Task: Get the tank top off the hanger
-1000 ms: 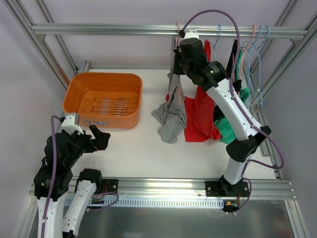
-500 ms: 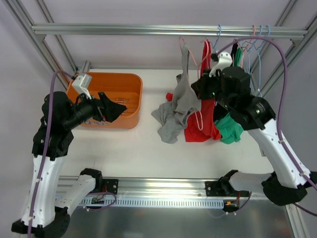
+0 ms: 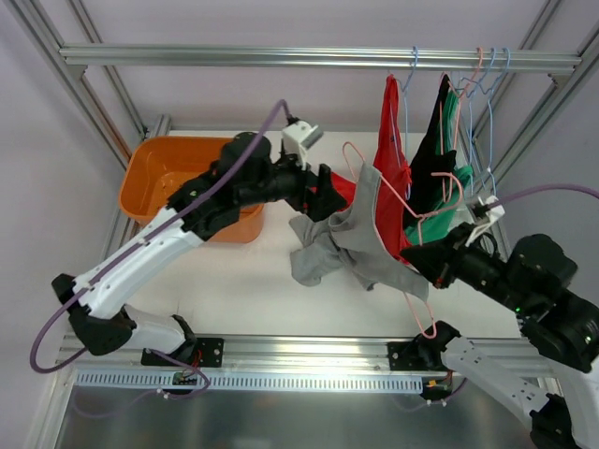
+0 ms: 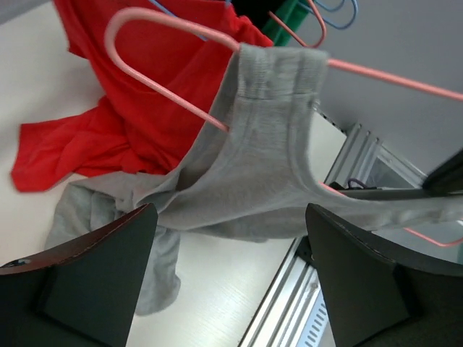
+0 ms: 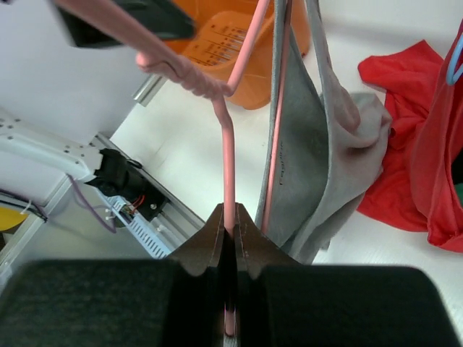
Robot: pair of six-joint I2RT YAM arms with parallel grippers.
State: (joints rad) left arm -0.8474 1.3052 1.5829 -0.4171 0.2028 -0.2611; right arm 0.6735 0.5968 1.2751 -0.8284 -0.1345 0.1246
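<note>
We see the right gripper (image 5: 228,217) clamped tight on the wire of the pink hanger (image 5: 228,159), holding it clear of the rail (image 3: 318,56) and high over the table (image 3: 253,290), tilted toward the near right. The grey tank top (image 3: 370,234) is still on it: one strap loops over the hanger's arm, while the lower cloth trails down into a heap on the table beside a red shirt (image 4: 72,144). The left gripper (image 4: 230,217) now faces that strap from just beside it, with its fingers spread wide and nothing between them. A second ago the right arm was up at the rail with the hanger among the other clothes, and the left arm sat folded by its base. Half a second ago the hanger had come off the rail, and the left arm was only above the bin (image 3: 140,178). Since then the left arm has stretched right across the table. We judge that the hanger is now presented for stripping and the next step is a pinch on the strap, which is not yet made.
</note>
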